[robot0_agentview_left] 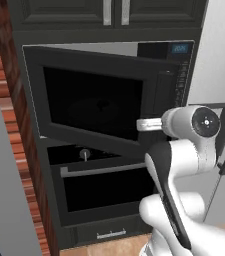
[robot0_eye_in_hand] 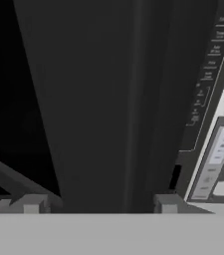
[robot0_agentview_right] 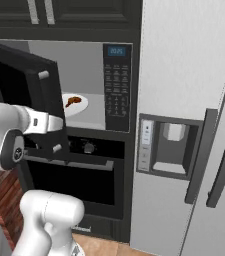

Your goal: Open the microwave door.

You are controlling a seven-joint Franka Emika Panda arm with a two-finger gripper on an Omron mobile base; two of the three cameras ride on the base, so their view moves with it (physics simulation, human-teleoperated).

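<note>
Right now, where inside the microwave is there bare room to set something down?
The microwave floor is bare right of the plate, toward the keypad panel. The left side is hidden: the open microwave door and the gripper stand in front of it.

The microwave door (robot0_agentview_left: 91, 100) is showing matt black framing around dark, glossy glass. The oven handle (robot0_agentview_left: 101, 170) is looking like brushed silver metal. The fridge (robot0_agentview_right: 184, 75) is appearing smooth, pale and satin. A brick wall (robot0_agentview_left: 14, 100) is looking rough and reddish.
</note>
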